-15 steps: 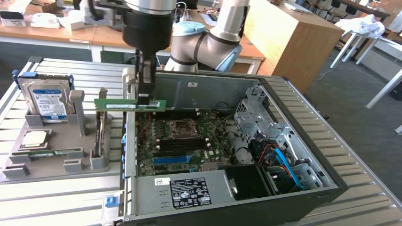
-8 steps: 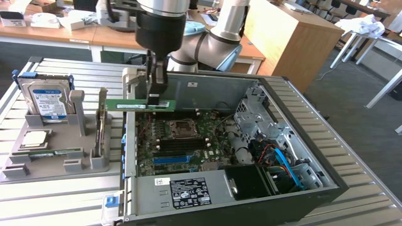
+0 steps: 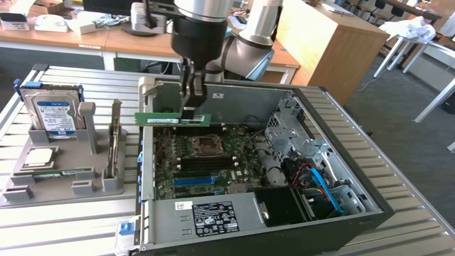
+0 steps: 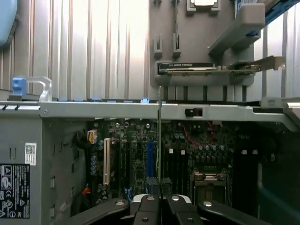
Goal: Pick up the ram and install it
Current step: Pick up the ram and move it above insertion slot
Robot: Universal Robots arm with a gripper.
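the ram (image 3: 167, 119), a long thin green circuit-board stick, is clenched in your gripper (image 3: 188, 112) above the green motherboard (image 3: 165, 181); hold it level, parallel with the dark memory slots (image 3: 206, 164).

Green ram stick (image 3: 172, 119), pale label, horiz, on edge, in air above mobo (image 3: 206, 160)

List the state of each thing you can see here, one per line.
case, lying with its side open.
claw, shut on the ram.
ram, held above the case, not seated.
hard drive, upright in the stand.
processor, flat on the stand.
card, on edge in the stand.
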